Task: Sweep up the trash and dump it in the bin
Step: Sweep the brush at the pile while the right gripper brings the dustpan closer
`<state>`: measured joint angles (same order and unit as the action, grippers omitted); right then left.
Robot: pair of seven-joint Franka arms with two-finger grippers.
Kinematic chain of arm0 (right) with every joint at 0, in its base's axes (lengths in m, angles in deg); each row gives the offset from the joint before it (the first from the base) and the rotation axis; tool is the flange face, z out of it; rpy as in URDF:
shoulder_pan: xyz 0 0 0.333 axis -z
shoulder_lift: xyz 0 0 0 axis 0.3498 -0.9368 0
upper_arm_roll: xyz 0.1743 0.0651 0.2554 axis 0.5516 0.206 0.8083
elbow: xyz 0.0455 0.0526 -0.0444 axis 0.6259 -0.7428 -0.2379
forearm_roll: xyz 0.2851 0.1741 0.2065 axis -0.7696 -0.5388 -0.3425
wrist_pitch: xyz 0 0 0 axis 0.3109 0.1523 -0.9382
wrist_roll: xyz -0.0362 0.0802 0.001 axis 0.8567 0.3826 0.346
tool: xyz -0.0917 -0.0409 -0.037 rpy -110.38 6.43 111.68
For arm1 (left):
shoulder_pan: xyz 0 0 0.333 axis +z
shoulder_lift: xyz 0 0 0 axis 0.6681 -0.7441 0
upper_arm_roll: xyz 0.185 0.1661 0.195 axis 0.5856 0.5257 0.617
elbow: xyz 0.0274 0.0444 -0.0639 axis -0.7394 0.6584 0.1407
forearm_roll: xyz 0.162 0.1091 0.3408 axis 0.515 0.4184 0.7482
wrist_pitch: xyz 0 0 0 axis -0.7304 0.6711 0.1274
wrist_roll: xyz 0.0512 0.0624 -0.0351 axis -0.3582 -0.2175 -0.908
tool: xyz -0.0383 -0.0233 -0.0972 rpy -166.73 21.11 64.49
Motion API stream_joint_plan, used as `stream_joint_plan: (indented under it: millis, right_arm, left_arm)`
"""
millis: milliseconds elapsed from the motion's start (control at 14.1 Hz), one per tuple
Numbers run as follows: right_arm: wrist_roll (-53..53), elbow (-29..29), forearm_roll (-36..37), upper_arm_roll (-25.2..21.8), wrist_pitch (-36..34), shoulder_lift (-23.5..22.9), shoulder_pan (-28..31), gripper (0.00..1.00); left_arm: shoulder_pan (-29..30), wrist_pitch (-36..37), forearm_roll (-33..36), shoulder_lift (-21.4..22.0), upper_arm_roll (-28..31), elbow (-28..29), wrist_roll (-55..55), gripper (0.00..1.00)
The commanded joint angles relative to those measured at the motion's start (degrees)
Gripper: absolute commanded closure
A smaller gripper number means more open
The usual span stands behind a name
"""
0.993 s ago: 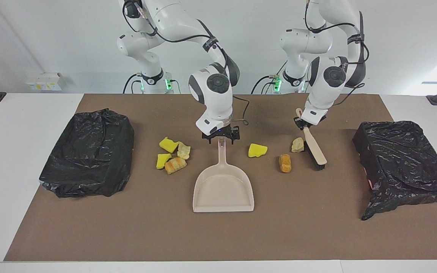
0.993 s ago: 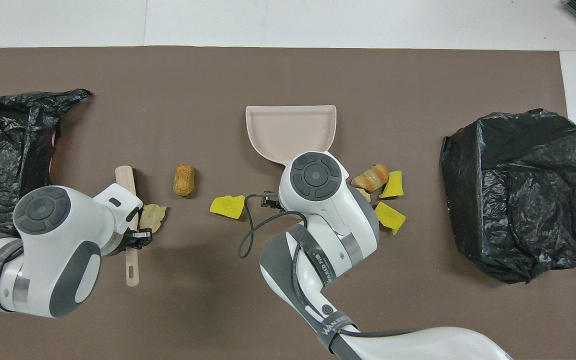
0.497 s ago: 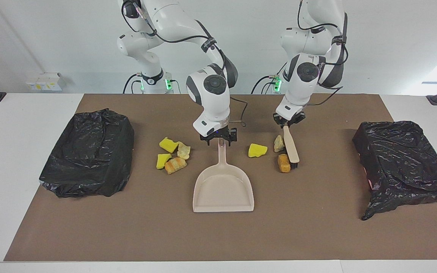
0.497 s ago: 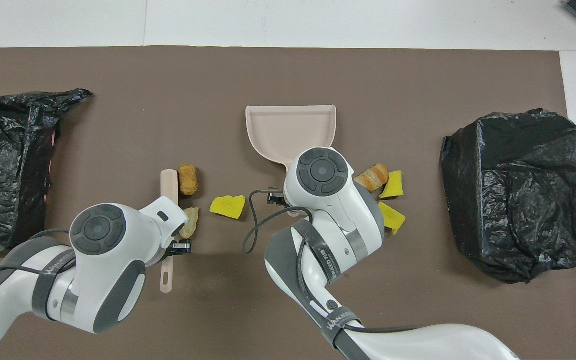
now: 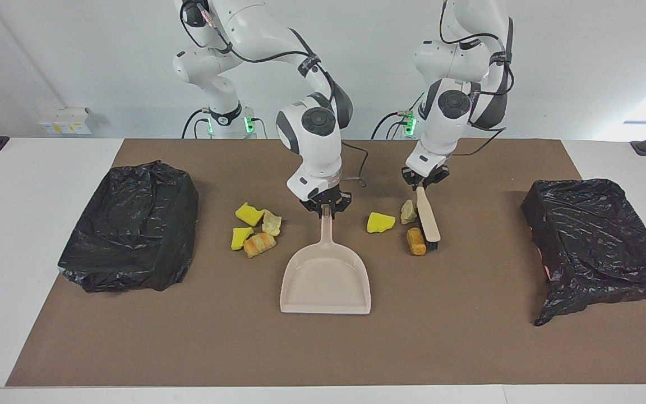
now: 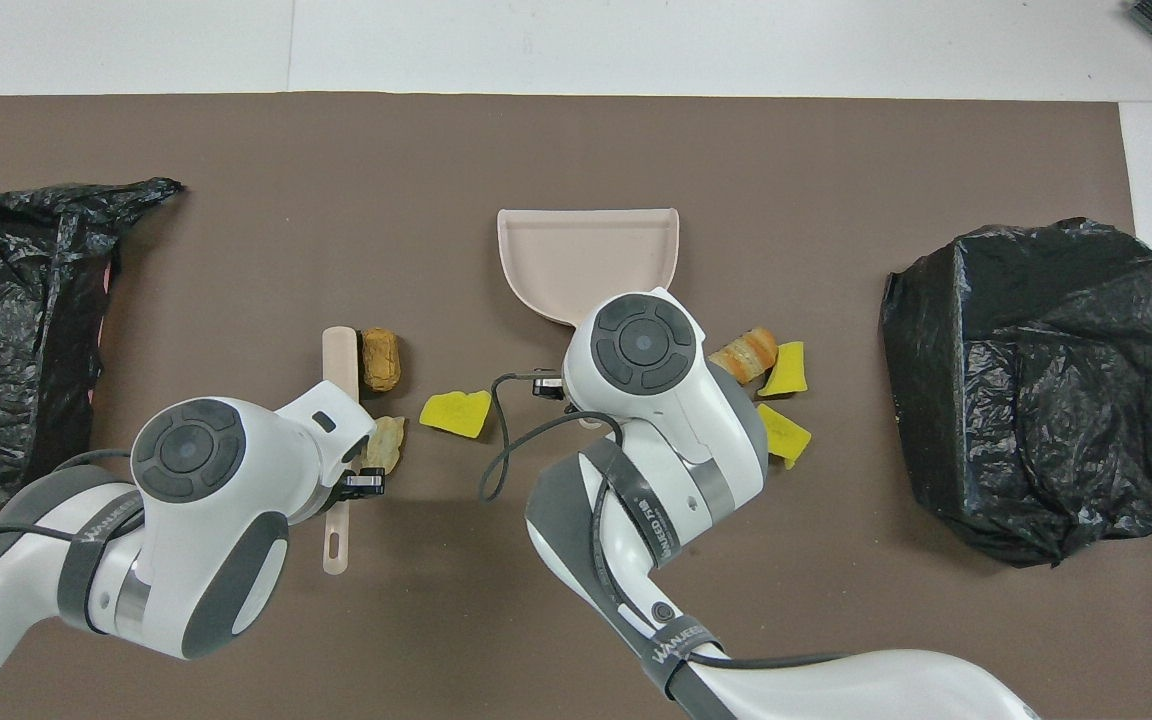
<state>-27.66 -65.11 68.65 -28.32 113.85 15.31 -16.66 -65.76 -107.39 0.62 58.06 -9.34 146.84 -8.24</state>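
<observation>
Worktop (image 5: 31, 235) white, overlaid with a matte brown mat (image 5: 323, 348). Two bins under crinkled glossy black plastic: one bin (image 5: 129, 224) at the right arm's end, the other bin (image 5: 595, 244) at the left arm's end.

Left end effector (image 5: 425, 180) clamped together on the flat beige handle of a brush (image 5: 428, 219); dark bristle edge down on the mat. Touching the brush on the dustpan side: a rough orange-brown bread-like lump (image 5: 416, 241) and, nearer the robots, a pale tan crumpled lump (image 5: 408, 211). Just beside these, toward the dustpan, a bright yellow sponge chunk (image 5: 381, 222), porous, irregular.

Right end effector (image 5: 326, 206) closed on the slim handle of the dustpan (image 5: 326, 280): smooth beige plastic, shovel-shaped tray with raised rim, open edge pointing away from the robots, tray empty.

Toward the right arm's end, beside the dustpan handle, a cluster of four trash pieces touching one another: two yellow sponge chunks (image 5: 249, 214) (image 5: 241, 237), one pale tan lump (image 5: 271, 223), one striped orange-brown bread-like piece (image 5: 259, 244)

All seven pieces lie on the mat, none in the dustpan or a bin
</observation>
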Motion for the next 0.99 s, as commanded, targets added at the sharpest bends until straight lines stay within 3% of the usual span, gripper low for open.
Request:
stream_joint_plan:
  millis: [0, 142, 355, 638, 922]
  right_arm:
    - [3.8, 2.2, 2.1, -0.3, -4.5, 2.5, 1.7, 1.00]
    - [21.0, 1.8, 0.9, 0.1, -9.2, 6.4, 2.8, 1.00]
    - [35.9, 1.0, 2.0, 0.0, -17.3, 11.2, 2.9, 1.00]
    - [55.7, -4.3, 7.0, 0.0, -16.1, 13.9, 2.7, 1.00]
    - [74.6, -15.8, 7.3, -0.1, -8.4, 18.6, 6.4, 1.00]
  left_arm:
    - [1.2, 2.5, -0.8, -0.5, 0.0, -1.0, 0.4, 1.00]
    - [1.4, 2.7, -0.8, -0.5, 0.0, -1.0, 0.3, 1.00]
    - [2.6, 1.8, -0.7, -0.3, -0.1, -0.1, 0.4, 1.00]
    - [2.5, 1.3, -0.7, -0.2, -0.2, 0.3, 0.5, 1.00]
    - [2.6, 0.6, -0.7, -0.1, -0.2, 0.6, 1.5, 1.00]
